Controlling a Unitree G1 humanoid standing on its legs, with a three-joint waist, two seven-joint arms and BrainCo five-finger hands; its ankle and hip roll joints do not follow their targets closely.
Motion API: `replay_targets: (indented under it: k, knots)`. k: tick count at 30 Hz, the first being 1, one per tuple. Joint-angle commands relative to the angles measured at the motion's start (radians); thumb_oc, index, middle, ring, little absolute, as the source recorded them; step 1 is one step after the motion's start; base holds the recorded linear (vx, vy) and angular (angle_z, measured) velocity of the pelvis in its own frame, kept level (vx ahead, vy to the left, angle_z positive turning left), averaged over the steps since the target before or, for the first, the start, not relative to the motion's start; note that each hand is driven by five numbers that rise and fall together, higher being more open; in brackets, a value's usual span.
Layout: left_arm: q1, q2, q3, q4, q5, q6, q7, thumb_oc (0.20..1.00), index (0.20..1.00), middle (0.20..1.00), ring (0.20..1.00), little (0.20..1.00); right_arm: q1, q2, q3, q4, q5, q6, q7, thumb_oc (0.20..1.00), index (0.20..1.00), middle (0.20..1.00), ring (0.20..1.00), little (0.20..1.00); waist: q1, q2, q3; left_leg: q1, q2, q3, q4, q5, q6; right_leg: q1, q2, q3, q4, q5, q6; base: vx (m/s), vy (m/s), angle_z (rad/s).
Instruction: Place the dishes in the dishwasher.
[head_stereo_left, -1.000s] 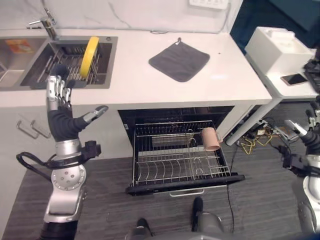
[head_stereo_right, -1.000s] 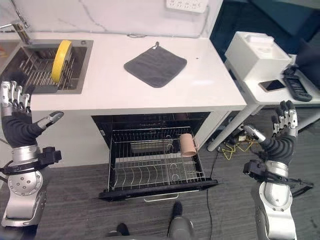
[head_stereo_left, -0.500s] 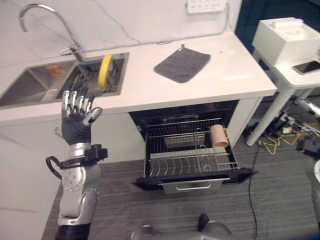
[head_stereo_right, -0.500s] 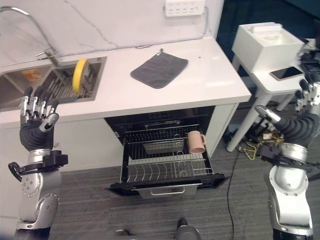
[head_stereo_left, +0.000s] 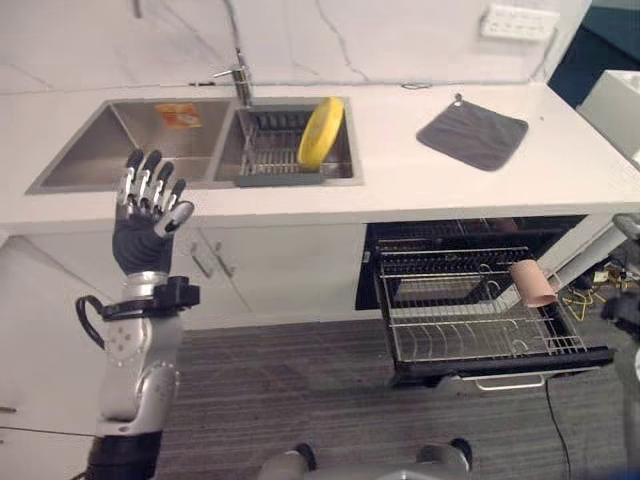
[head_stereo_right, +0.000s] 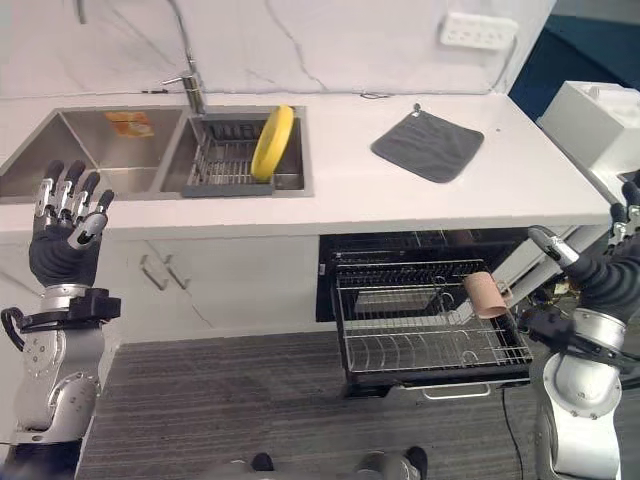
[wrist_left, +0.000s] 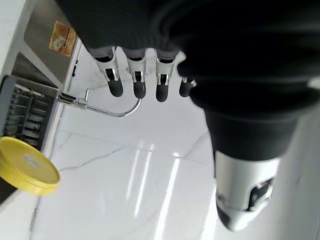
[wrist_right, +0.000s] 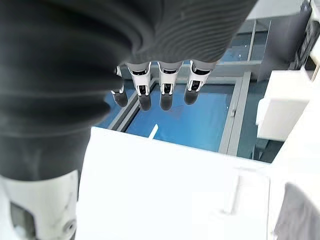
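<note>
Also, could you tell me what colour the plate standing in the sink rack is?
The plate is yellow, seen best in the left eye view.

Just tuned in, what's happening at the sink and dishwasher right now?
Nothing is being handled yet. The left robot hand is raised open in front of the sink, holding nothing; the right robot hand is open too. A yellow plate stands on edge in the sink rack. The dishwasher rack is pulled out, with a pink cup in it.

Yellow plate (head_stereo_left: 320, 131) in steel-grey sink rack (head_stereo_left: 272, 150); dark grey cloth (head_stereo_left: 472, 134) on white surface (head_stereo_left: 400, 180); pinkish-beige cup (head_stereo_left: 532, 284) in silver wire dishwasher rack (head_stereo_left: 470, 320); floor grey, wood-grained.
</note>
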Motion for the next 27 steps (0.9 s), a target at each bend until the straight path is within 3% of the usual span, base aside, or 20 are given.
replay_targets:
  k: [1, 4, 5, 8, 10, 12, 15, 19, 21, 23, 24, 25, 27]
  knots:
    - [-0.039, -0.047, 0.041, -0.12, 0.012, -0.029, 0.008, 1.0, 1.0, 1.0, 1.0, 1.0, -0.073, -0.106, -0.038, 0.01, -0.036, -0.038, -0.013, 1.0, 1.0, 1.0, 1.0, 1.0, 0.006, 0.07, 0.003, 0.122, 0.098, -0.005, -0.194, 0.085, -0.112, 0.112, 0.086, -0.125, 0.118, -0.318, 0.225, -0.02, 0.397, -0.7]
    - [-0.053, -0.063, 0.013, -0.122, 0.069, -0.048, 0.007, 1.0, 1.0, 1.0, 1.0, 1.0, -0.028, -0.106, -0.061, -0.005, 0.052, -0.06, -0.007, 1.0, 1.0, 1.0, 1.0, 1.0, -0.015, 0.06, 0.001, 0.112, 0.062, -0.046, -0.202, 0.08, -0.079, 0.093, 0.172, -0.07, 0.19, -0.365, 0.204, 0.02, 0.226, -0.01]
    - [-0.049, -0.067, 0.004, -0.118, 0.053, -0.035, -0.016, 1.0, 1.0, 1.0, 1.0, 1.0, 0.001, -0.107, -0.087, -0.008, 0.044, -0.073, -0.018, 1.0, 1.0, 1.0, 1.0, 1.0, -0.038, 0.055, -0.003, 0.102, 0.049, -0.077, -0.205, 0.084, -0.067, 0.086, 0.263, 0.001, 0.188, -0.418, 0.187, 0.05, 0.051, 0.25]
    - [-0.039, -0.073, -0.012, -0.113, 0.046, -0.031, -0.046, 1.0, 1.0, 1.0, 1.0, 1.0, 0.038, -0.114, -0.135, -0.005, 0.075, -0.087, 0.0, 1.0, 1.0, 1.0, 1.0, 1.0, -0.079, 0.047, -0.014, 0.091, 0.024, -0.136, -0.205, 0.089, -0.059, 0.052, 0.412, 0.104, 0.131, -0.462, 0.162, 0.06, -0.057, 0.84]
    - [-0.038, -0.069, -0.018, -0.117, 0.056, -0.064, -0.008, 1.0, 1.0, 1.0, 1.0, 1.0, 0.055, -0.129, -0.144, -0.007, 0.142, -0.106, 0.005, 1.0, 1.0, 1.0, 1.0, 1.0, -0.088, 0.047, -0.019, 0.081, 0.018, -0.153, -0.205, 0.094, -0.057, 0.062, 0.444, 0.111, 0.042, -0.491, 0.138, 0.01, -0.159, 0.43]
    - [-0.056, -0.08, -0.043, -0.101, 0.054, -0.089, 0.054, 1.0, 1.0, 1.0, 1.0, 1.0, 0.017, -0.122, -0.099, 0.0, 0.116, -0.113, -0.013, 1.0, 1.0, 1.0, 1.0, 1.0, -0.084, 0.049, -0.026, 0.066, 0.024, -0.163, -0.205, 0.109, -0.071, 0.093, 0.466, 0.127, -0.007, -0.481, 0.136, -0.02, -0.178, 0.17]
    - [-0.081, -0.089, -0.062, -0.087, 0.066, -0.085, 0.074, 1.0, 1.0, 1.0, 1.0, 1.0, -0.033, -0.119, -0.05, -0.003, 0.09, -0.109, -0.047, 1.0, 1.0, 1.0, 1.0, 1.0, -0.075, 0.059, -0.043, 0.058, 0.032, -0.156, -0.205, 0.117, -0.077, 0.148, 0.488, 0.139, -0.088, -0.52, 0.107, 0.01, -0.165, 0.06]
    - [-0.076, -0.09, -0.051, -0.092, 0.058, -0.088, 0.071, 1.0, 1.0, 1.0, 1.0, 1.0, -0.026, -0.105, -0.032, 0.01, 0.115, -0.086, 0.003, 1.0, 1.0, 1.0, 1.0, 1.0, -0.073, 0.08, -0.054, 0.079, 0.03, -0.123, -0.198, 0.112, -0.082, 0.178, 0.504, 0.15, -0.112, -0.571, 0.081, 0.03, -0.153, -0.02]
    - [-0.065, -0.091, -0.041, -0.102, 0.074, -0.111, 0.057, 1.0, 1.0, 1.0, 1.0, 1.0, -0.014, -0.112, -0.023, 0.012, 0.157, -0.081, 0.053, 1.0, 1.0, 1.0, 1.0, 1.0, -0.075, 0.073, -0.04, 0.059, 0.036, -0.09, -0.117, 0.092, -0.1, 0.194, 0.489, 0.142, -0.115, -0.575, 0.071, -0.04, -0.145, -0.06]
    - [-0.083, -0.094, -0.064, -0.114, 0.091, -0.139, 0.041, 1.0, 1.0, 1.0, 1.0, 1.0, -0.037, -0.12, 0.0, 0.019, 0.127, -0.042, 0.085, 1.0, 1.0, 1.0, 1.0, 1.0, -0.08, 0.063, -0.021, -0.019, 0.117, -0.021, 0.024, 0.175, -0.169, 0.236, 0.469, 0.106, -0.158, -0.561, 0.064, -0.07, -0.076, 0.08]
    - [-0.09, -0.094, -0.074, -0.121, 0.1, -0.151, 0.037, 1.0, 1.0, 1.0, 1.0, 1.0, -0.059, -0.133, 0.006, 0.022, 0.123, -0.028, 0.106, 1.0, 1.0, 1.0, 1.0, 1.0, -0.094, 0.06, -0.018, -0.013, 0.168, 0.046, 0.021, 0.177, -0.171, 0.246, 0.458, 0.077, -0.176, -0.552, 0.062, -0.02, 0.062, 0.23]
    - [-0.087, -0.096, -0.072, -0.123, 0.095, -0.161, 0.031, 1.0, 1.0, 1.0, 1.0, 1.0, -0.065, -0.14, 0.005, 0.023, 0.127, -0.027, 0.128, 1.0, 1.0, 1.0, 1.0, 1.0, -0.102, 0.061, -0.019, 0.007, 0.191, 0.091, -0.008, 0.176, -0.163, 0.252, 0.453, 0.058, -0.187, -0.548, 0.062, 0.04, 0.135, 0.46]
    - [-0.069, -0.1, -0.061, -0.115, 0.086, -0.178, 0.036, 1.0, 1.0, 1.0, 1.0, 1.0, -0.052, -0.15, 0.0, 0.028, 0.157, -0.038, 0.168, 1.0, 1.0, 1.0, 1.0, 1.0, -0.111, 0.071, -0.024, 0.038, 0.194, 0.082, -0.092, 0.181, -0.161, 0.258, 0.451, 0.066, -0.2, -0.547, 0.071, 0.11, 0.242, 0.42]
